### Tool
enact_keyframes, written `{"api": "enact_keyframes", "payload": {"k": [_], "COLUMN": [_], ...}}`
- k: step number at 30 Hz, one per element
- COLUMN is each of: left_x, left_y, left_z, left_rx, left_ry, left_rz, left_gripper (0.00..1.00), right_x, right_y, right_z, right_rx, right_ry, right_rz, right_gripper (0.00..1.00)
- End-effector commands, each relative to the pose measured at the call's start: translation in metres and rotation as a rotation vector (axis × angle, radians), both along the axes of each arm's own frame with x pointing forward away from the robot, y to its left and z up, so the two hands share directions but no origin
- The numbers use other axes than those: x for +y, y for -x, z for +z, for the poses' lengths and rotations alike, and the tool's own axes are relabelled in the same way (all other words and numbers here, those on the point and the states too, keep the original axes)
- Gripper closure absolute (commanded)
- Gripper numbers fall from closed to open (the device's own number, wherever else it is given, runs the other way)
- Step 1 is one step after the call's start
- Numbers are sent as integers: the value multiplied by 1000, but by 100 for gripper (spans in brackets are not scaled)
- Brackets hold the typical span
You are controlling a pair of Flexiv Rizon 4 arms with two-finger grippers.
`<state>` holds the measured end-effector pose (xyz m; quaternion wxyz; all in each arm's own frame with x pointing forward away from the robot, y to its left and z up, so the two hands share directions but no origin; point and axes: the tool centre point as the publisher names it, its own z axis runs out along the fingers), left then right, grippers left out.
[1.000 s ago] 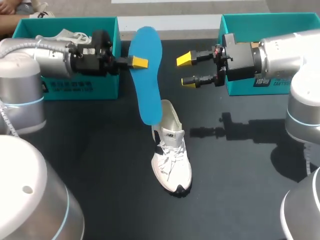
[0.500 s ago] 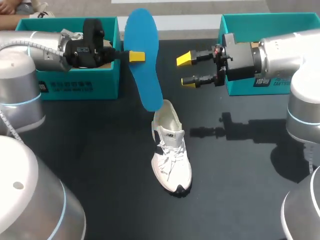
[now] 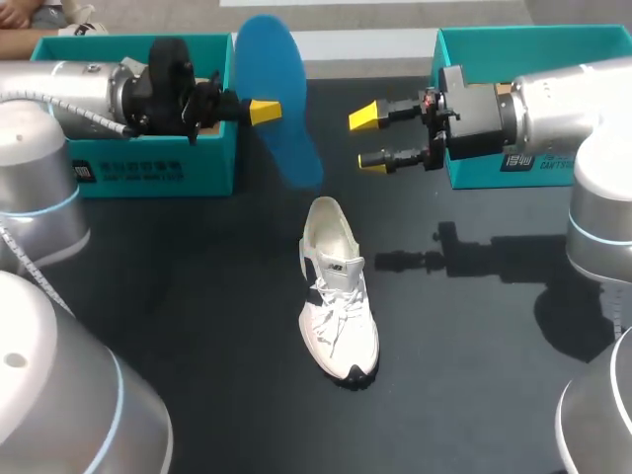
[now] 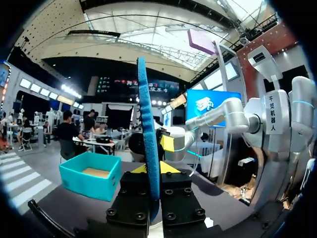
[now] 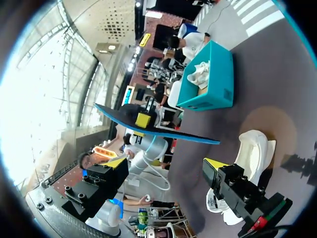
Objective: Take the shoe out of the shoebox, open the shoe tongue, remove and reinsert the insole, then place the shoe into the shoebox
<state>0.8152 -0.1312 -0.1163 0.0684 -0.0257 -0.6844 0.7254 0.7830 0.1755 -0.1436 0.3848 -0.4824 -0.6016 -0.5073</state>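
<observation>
While the insole (image 3: 275,104) hangs above, the shoe (image 3: 338,296) stands on the black table (image 3: 148,326).

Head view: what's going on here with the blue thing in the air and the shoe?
The left gripper is shut on a flat blue foam insole, holding it in the air, clear of the white lace-up sneaker standing on the black table. The right gripper hangs open and empty beside the right teal shoebox. The insole is out, not yet reinserted.
</observation>
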Motion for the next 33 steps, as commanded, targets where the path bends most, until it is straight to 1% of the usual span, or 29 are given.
{"api": "enact_keyframes", "payload": {"k": [1,3,4,5,6,7,8,9,12,14,15,17,18,19,20,22,23,24,26,30,33], "left_x": [-1,-2,-2,-2,-2,-2,-1,-1,1,3,4,6,7,8,9,9,9,8,7,4,2], "left_y": [1,-3,-6,-8,-9,-10,-11,-10,-12,-15,-17,-21,-23,-24,-25,-24,-24,-24,-26,-31,-31], "left_z": [-6,-11,-11,-13,-16,-18,-20,-21,-21,-19,-20,-21,-23,-24,-26,-30,-32,-34,-37,-40,-41], "left_rx": [-361,-529,-536,-635,-681,-759,-816,-822,-975,-1119,-1227,-1391,-1444,-1485,-1507,-1560,-1592,-1620,-1673,-1717,-1682], "left_ry": [75,64,82,80,69,62,34,7,-80,-124,-149,-166,-178,-157,-172,-133,-151,-132,-129,-137,-141], "left_rz": [27,30,60,56,65,70,70,81,107,144,155,183,205,230,231,241,241,266,282,314,356], "left_gripper": [100,100,100,100,100,100,100,100,100,100,100,100,100,100,100,100,100,100,100,100,100], "right_x": [2,2,2,2,2,2,2,2,2,2,2,2,2,2,2,2,2,2,2,2,2], "right_y": [0,0,0,0,0,0,0,0,0,0,0,0,0,0,0,0,0,0,0,0,0], "right_z": [0,0,0,0,0,0,0,0,0,0,0,0,0,0,0,0,0,0,0,0,0], "right_rx": [0,0,0,0,0,0,0,0,0,0,0,0,0,0,0,0,0,0,0,0,0], "right_ry": [1,1,1,1,1,1,1,1,1,1,1,1,1,1,1,1,1,1,1,1,1], "right_rz": [-3,-3,-3,-3,-3,-3,-3,-3,-3,-3,-3,-3,-3,-3,-3,-3,-3,-3,-3,-3,-3], "right_gripper": [0,0,0,0,0,0,0,0,0,0,0,0,0,0,0,0,0,0,0,0,0]}}
